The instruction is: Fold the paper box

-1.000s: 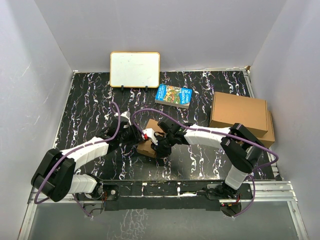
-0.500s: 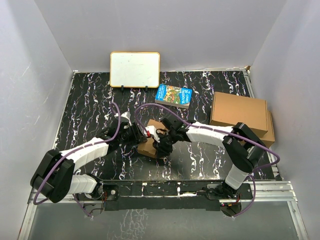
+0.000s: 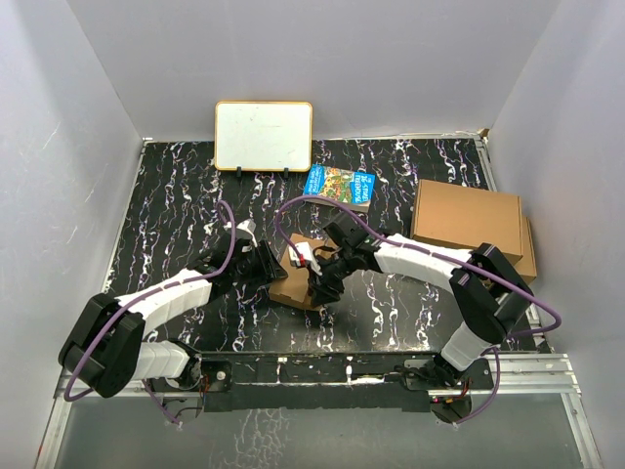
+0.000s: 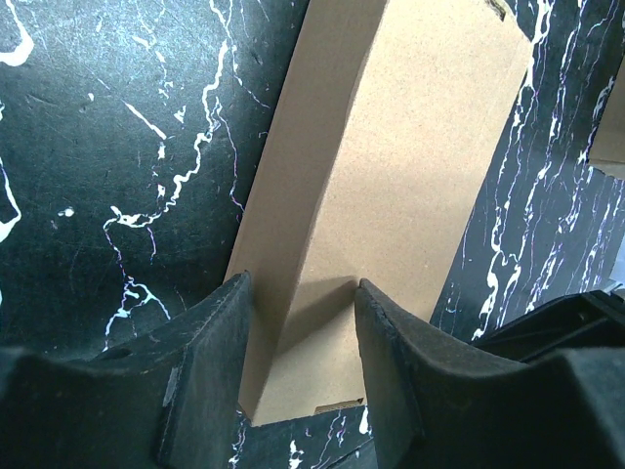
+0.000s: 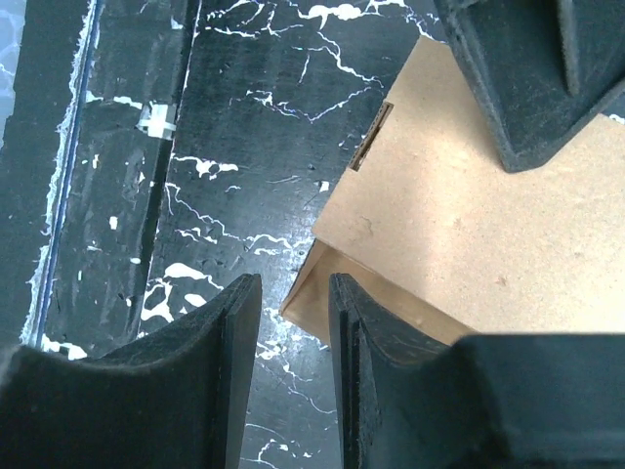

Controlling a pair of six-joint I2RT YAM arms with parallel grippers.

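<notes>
The paper box (image 3: 296,277) is a small brown cardboard box lying on the black marbled table (image 3: 176,195), between the two arms. My left gripper (image 3: 276,264) is at its left edge. In the left wrist view this gripper (image 4: 301,293) is open and straddles the box (image 4: 410,156): one finger lies along the darker side wall, the other over the top face. My right gripper (image 3: 320,285) is at the box's near right corner. Seen from the right wrist, it (image 5: 293,293) is open with only table between its fingers and the box corner (image 5: 322,293) just beyond them.
A framed whiteboard (image 3: 264,136) leans on the back wall. A blue book (image 3: 340,187) lies behind the box. Two larger brown boxes (image 3: 467,223) are stacked at the right. Grey walls close in both sides.
My right gripper's jaws have gone from shut to open, and the gripper has risen a little. The left gripper has stayed on the box.
</notes>
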